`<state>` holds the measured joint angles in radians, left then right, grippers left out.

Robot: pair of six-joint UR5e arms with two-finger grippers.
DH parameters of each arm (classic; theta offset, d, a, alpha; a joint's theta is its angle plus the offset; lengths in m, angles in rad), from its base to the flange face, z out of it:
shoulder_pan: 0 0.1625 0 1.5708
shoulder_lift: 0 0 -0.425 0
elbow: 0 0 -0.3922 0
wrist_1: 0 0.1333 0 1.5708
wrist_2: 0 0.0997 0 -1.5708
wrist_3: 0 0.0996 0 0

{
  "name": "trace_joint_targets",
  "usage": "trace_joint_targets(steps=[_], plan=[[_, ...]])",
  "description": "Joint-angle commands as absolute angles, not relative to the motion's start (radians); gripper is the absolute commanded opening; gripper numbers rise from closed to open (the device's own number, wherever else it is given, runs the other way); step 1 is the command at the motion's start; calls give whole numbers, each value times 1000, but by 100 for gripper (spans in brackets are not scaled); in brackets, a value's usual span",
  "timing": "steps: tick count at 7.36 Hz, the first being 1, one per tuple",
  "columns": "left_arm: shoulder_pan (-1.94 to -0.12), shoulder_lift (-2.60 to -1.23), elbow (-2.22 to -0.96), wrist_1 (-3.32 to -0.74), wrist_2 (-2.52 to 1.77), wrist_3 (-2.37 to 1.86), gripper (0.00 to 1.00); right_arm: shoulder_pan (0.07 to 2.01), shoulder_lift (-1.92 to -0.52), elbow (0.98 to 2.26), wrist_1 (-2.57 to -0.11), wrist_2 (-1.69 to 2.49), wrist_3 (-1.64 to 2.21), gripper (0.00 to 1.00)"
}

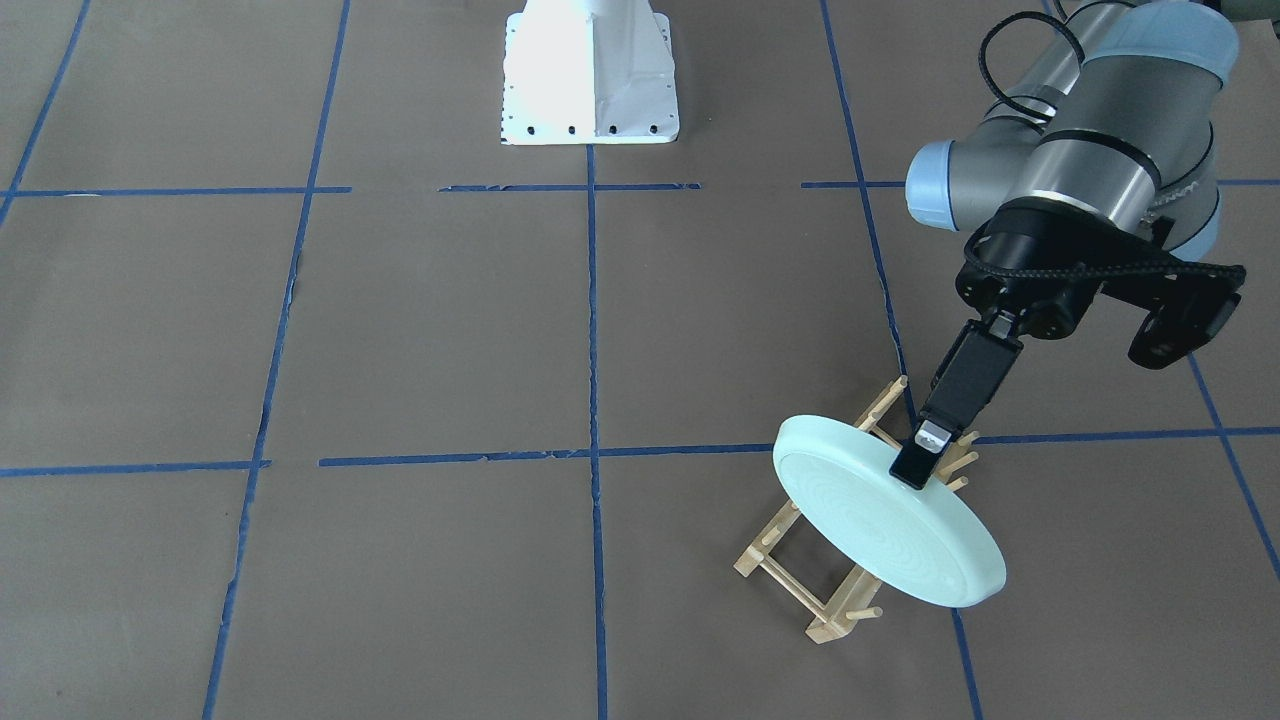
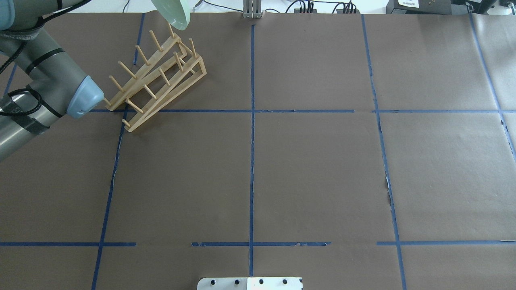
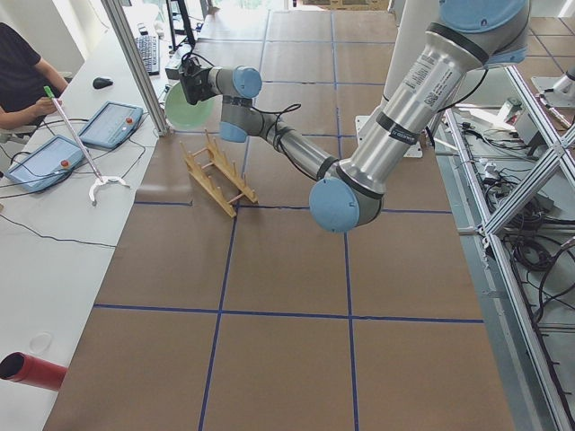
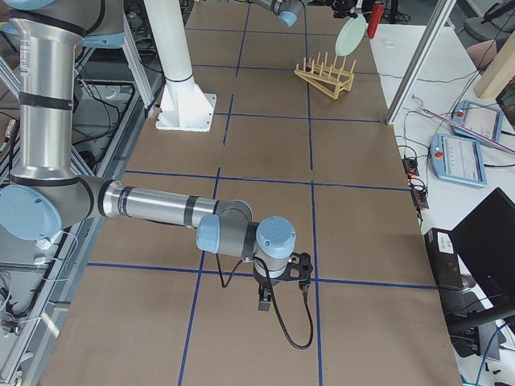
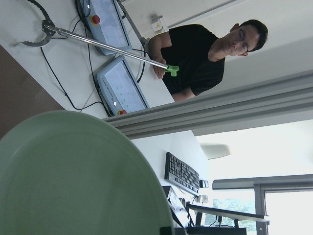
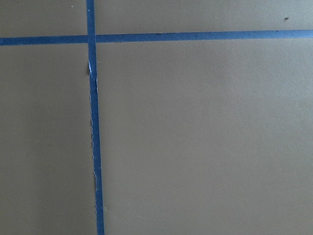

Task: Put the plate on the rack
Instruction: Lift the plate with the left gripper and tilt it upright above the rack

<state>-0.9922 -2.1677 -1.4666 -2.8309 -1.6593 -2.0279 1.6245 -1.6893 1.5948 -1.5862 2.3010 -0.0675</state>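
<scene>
The pale mint-green plate [image 1: 880,525] is tilted on edge and held above the light-wood rack [image 1: 795,575], over its pegs. I cannot tell if it touches them. My left gripper [image 1: 915,468] is shut on the plate's upper rim. The plate fills the lower left of the left wrist view [image 5: 73,176]. The overhead view shows the rack [image 2: 157,76] at the far left, with the plate's edge [image 2: 174,14] at the top. My right gripper [image 4: 265,299] hangs low over the table far from the rack, and I cannot tell whether it is open or shut. The right wrist view shows only table.
The white robot base [image 1: 590,75] stands at the table's near-robot side. A side desk beyond the rack holds tablets [image 3: 112,124], a grabber tool [image 3: 76,144] and a seated operator [image 5: 205,54]. An aluminium post [image 3: 135,63] stands close to the plate.
</scene>
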Motion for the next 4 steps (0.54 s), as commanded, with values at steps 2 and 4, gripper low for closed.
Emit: trace_joint_targets(steps=[2,4], plan=[[-986,-2148,-1410,-2896,-1652,-2028,0,1624,-1689,1595,-1586,2301,-67,100],[-974,-2149,-1387,-2898,-1652,-2026,0,1624,-1689,1594,-1586,2301,-67,100]])
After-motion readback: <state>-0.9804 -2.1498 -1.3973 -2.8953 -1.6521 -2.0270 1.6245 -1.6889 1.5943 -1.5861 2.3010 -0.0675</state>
